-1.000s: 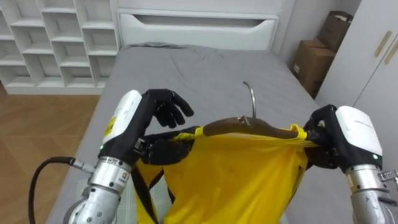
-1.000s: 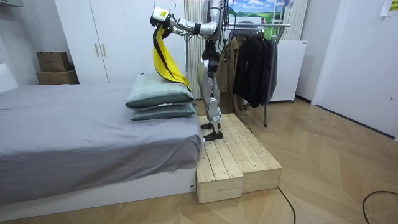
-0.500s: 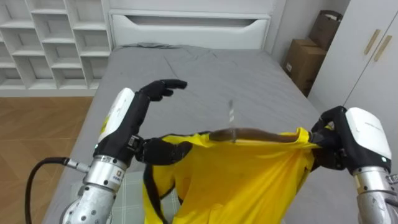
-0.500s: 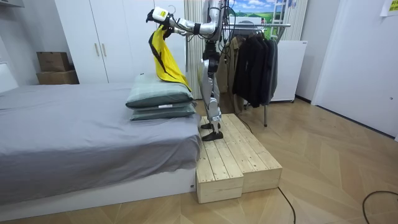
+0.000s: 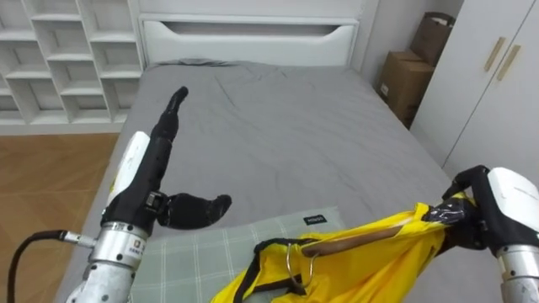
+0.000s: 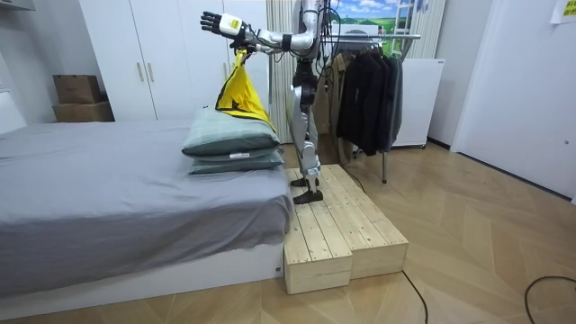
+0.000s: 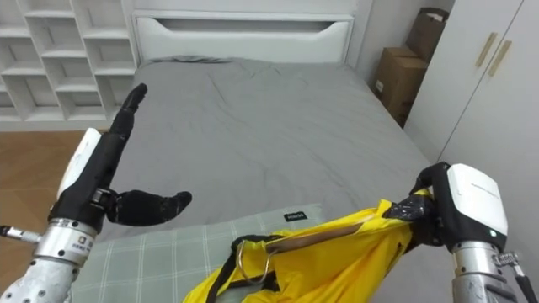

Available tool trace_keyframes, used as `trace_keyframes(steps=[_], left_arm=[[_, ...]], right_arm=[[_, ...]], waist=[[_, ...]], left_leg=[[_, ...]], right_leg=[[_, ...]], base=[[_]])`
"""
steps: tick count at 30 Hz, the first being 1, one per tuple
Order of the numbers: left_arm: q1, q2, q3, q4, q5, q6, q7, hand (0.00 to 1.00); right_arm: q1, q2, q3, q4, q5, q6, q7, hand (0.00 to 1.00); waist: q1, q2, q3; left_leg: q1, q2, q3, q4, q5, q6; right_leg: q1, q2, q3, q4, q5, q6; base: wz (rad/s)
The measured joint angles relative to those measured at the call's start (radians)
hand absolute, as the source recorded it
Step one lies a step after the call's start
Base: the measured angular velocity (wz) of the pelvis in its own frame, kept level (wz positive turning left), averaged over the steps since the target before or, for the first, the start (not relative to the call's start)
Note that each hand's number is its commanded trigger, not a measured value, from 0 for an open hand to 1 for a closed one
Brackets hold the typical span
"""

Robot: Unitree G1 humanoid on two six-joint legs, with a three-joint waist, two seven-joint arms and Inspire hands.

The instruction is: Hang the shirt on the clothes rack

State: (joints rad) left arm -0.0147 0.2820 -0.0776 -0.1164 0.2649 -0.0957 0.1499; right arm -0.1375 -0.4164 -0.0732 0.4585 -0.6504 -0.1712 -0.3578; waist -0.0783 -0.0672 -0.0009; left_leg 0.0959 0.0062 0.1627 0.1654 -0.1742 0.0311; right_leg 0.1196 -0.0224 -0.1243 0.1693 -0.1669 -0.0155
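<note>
Your right hand (image 5: 493,210) pinches the yellow top (image 5: 362,265) on its hanger (image 5: 354,242), your left hand (image 5: 152,181) has its fingers spread, and the top is not on the clothes rack (image 6: 373,36) yet.

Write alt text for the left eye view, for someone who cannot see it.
The robot's right hand clutches a yellow garment on a tilted wooden hanger above a green checked pillow. Its left hand is held out, open, over a grey bed.
</note>
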Motion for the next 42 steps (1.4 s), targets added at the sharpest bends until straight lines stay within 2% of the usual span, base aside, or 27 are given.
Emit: trace_keyframes(steps=[5,11,16,21,25,28,30,35,39,42], left_arm=[[0.039,0.0,0.028,0.004,0.0,0.0,0.005,0.0],[0.077,0.0,0.098,0.097,0.002,0.0,0.005,0.0],[0.125,0.0,0.147,0.129,0.001,0.001,0.026,0.0],[0.14,-0.002,0.155,0.235,-0.001,0.002,0.043,0.0],[0.153,-0.003,0.155,0.259,-0.004,0.003,0.043,0.0],[0.153,-0.004,0.155,0.31,-0.072,0.002,0.045,0.0],[0.153,-0.005,0.155,0.346,-0.079,0.003,0.046,0.0],[0.164,-0.029,0.166,0.462,-0.078,0.007,0.075,0.0],[0.166,-0.037,0.166,0.519,-0.078,0.016,0.083,0.0],[0.166,-0.047,0.165,0.597,-0.081,0.018,0.085,0.0]], right_arm=[[0.0,0.0,-0.04,-0.007,0.015,0.001,-0.003,1.0],[0.027,0.0,-0.092,-0.048,0.027,0.012,-0.003,1.0],[0.049,-0.001,-0.128,-0.049,0.027,0.022,-0.009,1.0],[0.069,-0.001,-0.137,-0.05,0.075,0.033,-0.009,1.0],[0.075,0.0,-0.138,-0.05,0.195,0.038,-0.009,1.0],[0.083,-0.001,-0.138,-0.055,0.316,0.043,-0.009,1.0],[0.094,0.0,-0.144,-0.077,0.403,0.045,0.004,1.0],[0.131,0.0,-0.149,-0.08,0.592,0.079,0.061,1.0],[0.169,0.007,-0.15,-0.08,0.663,0.1,0.089,1.0],[0.197,0.013,-0.149,-0.081,0.708,0.109,0.115,1.0]], waist=[[-0.001,0.009,-0.0007],[-0.001,0.01,-0.0011],[-0.001,0.01,-0.0016],[0.001,0.018,-0.006],[0.003,0.019,-0.0062],[0.004,0.024,-0.0075],[0.004,0.029,-0.0066],[0.006,0.027,-0.005],[0.007,0.029,-0.0041],[0.005,0.036,-0.0003]], left_leg=[[0.0,-0.001,-0.001,-0.001,0.0,0.0],[0.001,0.001,-0.001,-0.002,0.0,0.0],[0.002,0.0,0.0,-0.004,0.0,0.0],[0.005,0.0,0.002,-0.006,0.0,0.0],[0.009,0.001,0.006,-0.011,0.0,0.0],[0.023,0.003,0.015,-0.015,0.0,0.0],[0.021,0.003,0.017,-0.015,0.0,0.0],[0.037,0.005,0.037,-0.024,-0.002,-0.002],[0.04,0.006,0.045,-0.031,-0.002,-0.002],[0.042,0.005,0.043,-0.031,-0.003,-0.002]], right_leg=[[0.0,0.0,-0.004,0.0,0.0,0.0],[-0.001,0.0,-0.002,-0.001,0.0,0.0],[-0.001,0.0,-0.003,0.0,0.0,0.0],[-0.002,0.0,-0.002,0.0,0.0,0.0],[0.0,0.003,0.003,0.002,0.0,0.0],[0.002,0.006,0.018,0.001,0.0,0.0],[0.005,0.005,0.019,0.001,0.0,0.0],[0.004,0.009,0.037,0.001,0.0,0.0],[0.002,0.009,0.042,0.001,0.0,0.0],[0.001,0.008,0.044,0.001,0.0,0.0]], base=[[0.0],[0.0],[0.0],[0.0],[-0.01],[-0.09],[-0.05],[-0.11],[-0.05],[0.0]])
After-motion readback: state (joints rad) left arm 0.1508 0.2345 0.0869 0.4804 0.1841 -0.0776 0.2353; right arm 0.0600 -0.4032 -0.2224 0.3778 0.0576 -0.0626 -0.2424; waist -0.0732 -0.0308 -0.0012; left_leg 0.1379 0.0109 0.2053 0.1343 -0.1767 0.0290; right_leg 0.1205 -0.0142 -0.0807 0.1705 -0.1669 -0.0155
